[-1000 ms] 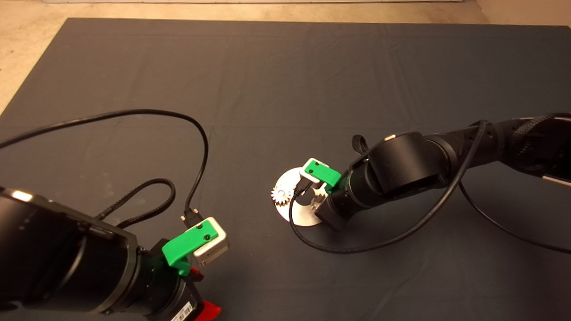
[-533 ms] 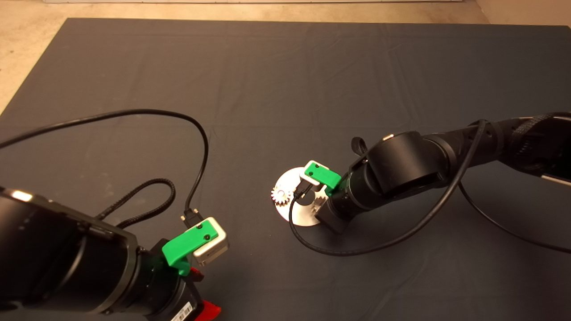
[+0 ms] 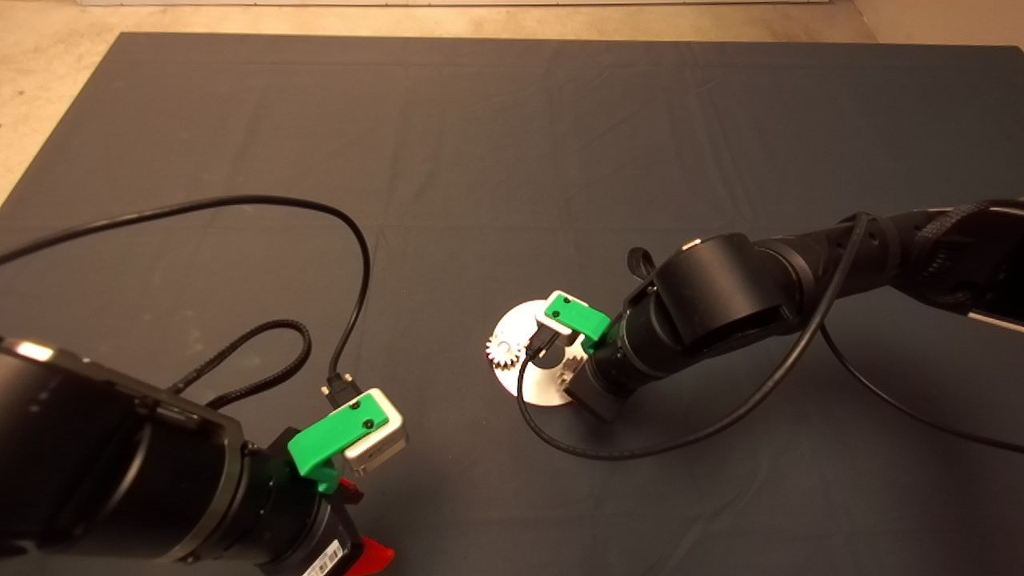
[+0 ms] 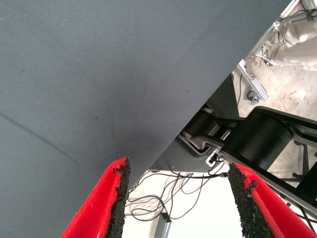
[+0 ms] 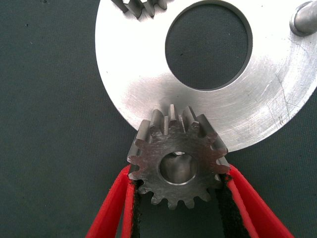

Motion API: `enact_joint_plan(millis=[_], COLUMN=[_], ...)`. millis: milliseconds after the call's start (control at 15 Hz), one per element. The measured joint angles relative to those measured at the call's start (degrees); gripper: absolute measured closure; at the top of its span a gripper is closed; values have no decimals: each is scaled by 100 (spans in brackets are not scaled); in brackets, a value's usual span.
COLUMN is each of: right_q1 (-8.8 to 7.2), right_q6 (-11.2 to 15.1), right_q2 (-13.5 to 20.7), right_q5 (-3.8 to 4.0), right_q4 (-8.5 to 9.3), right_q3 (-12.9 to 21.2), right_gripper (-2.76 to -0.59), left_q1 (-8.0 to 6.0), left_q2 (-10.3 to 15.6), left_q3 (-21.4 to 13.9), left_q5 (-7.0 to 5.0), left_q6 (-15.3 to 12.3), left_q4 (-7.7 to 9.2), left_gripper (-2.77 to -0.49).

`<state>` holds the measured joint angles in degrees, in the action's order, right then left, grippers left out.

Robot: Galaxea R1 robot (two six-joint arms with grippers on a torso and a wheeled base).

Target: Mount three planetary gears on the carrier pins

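My right gripper (image 5: pixel 179 171) is shut on a small metal planetary gear (image 5: pixel 178 163), gripping its toothed rim on both sides. The gear hangs over the near rim of the shiny carrier disc (image 5: pixel 143 74), and something silvery shows through its bore. One bare carrier pin (image 5: pixel 304 17) stands on the disc. A second gear (image 5: pixel 141 6) sits at the disc's far side. In the head view that seated gear (image 3: pixel 505 350) is on the left edge of the disc (image 3: pixel 524 324), and the right gripper (image 3: pixel 570 370) covers the disc's right half. The left gripper (image 3: pixel 360 520) waits open at the lower left.
A black cable (image 3: pixel 352 264) loops over the mat on the left, and another cable (image 3: pixel 640 448) curves below the disc. The left wrist view shows the mat's edge (image 4: pixel 198 114), with floor, cables and a black machine base (image 4: pixel 257 144) beyond it.
The right gripper with its gear has eased slightly toward the near side of the disc. The left arm has barely shifted.
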<state>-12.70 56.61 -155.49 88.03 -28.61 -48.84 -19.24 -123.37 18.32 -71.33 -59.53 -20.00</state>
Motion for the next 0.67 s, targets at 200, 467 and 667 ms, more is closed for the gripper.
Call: enact_joint_plan(millis=[200,467,667], right_q1=[-2,-17,-20], right_q6=[-35,-99,-111], right_q2=[-7,-7,-7], right_q5=[-7,-15,-29], right_q4=[11,17,23], right_q3=[-15,-37,-52], right_gripper=[-89,-89,-88], left_q1=[0,0,0], left_q2=[71,71,71], left_q3=[0,0,0], left_q5=[41,46,46], left_q6=[0,0,0], left_q4=[-3,-11,-13], left_gripper=[-133,-133,-133])
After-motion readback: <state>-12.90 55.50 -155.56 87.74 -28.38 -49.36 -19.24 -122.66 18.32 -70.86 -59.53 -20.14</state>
